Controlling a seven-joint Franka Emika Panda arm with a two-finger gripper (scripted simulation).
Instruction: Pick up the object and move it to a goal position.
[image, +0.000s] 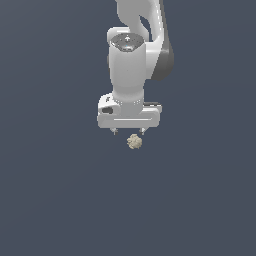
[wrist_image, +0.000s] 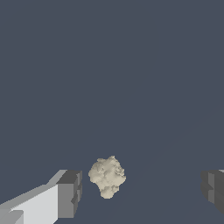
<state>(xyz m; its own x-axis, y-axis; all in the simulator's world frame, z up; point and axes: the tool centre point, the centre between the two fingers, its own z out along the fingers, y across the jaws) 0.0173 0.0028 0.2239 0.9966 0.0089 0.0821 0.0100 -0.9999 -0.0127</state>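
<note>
The object (image: 134, 141) is a tiny lumpy beige-tan clump lying on the dark grey floor. In the exterior view it lies just below my white gripper (image: 129, 132), slightly toward the exterior view's right of the gripper's middle. The wrist view shows the object (wrist_image: 107, 176) between the two dark fingertips (wrist_image: 70, 188), much closer to one of them and apart from both. My gripper (wrist_image: 142, 187) is open, with a wide gap and nothing held.
A plain dark grey surface (image: 55, 190) fills both views. The white arm (image: 131, 65) rises above the gripper toward the top of the exterior view.
</note>
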